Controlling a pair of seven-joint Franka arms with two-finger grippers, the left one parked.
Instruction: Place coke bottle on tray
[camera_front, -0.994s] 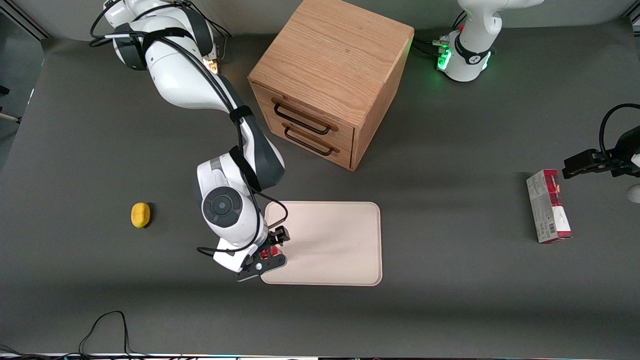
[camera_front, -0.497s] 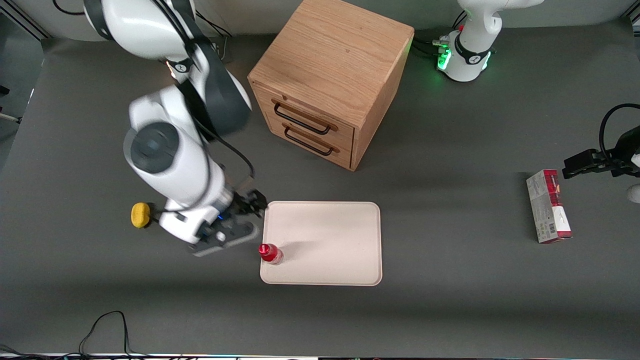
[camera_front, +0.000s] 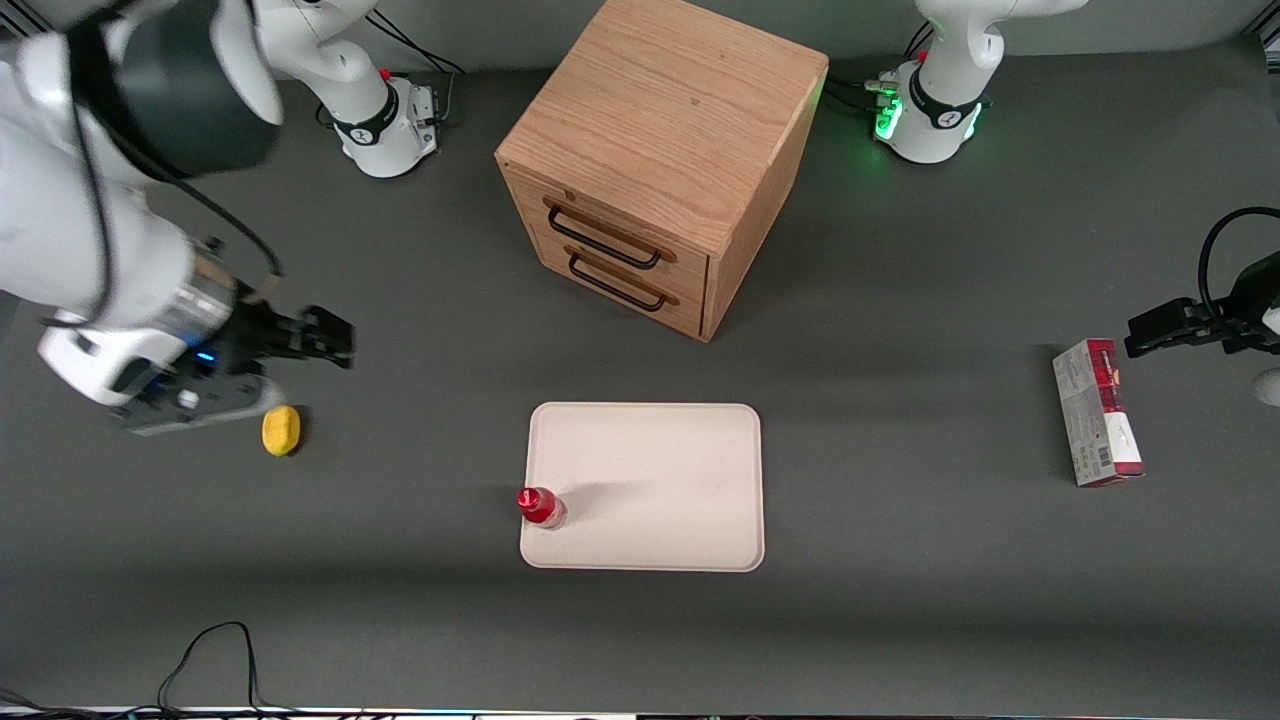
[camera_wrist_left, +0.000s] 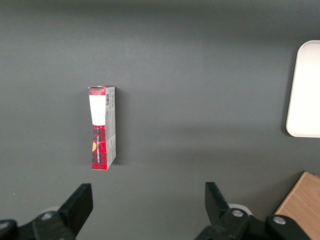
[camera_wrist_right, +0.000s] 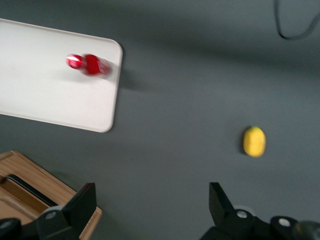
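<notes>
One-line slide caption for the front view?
Coke bottle stands on the tray; open gripper hangs apart, above the table.

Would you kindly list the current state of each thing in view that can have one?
coke bottle: upright on the tray, at its edge toward the working arm, released.
tray: flat on the table, holding only the bottle.
gripper: open, empty, raised above the table near the lemon.
cabinet: both drawers shut.
carton: lying flat toward the parked arm's end.
lemon: resting on the table.

Robot lab: table-mounted arm bases (camera_front: 385, 130).
</notes>
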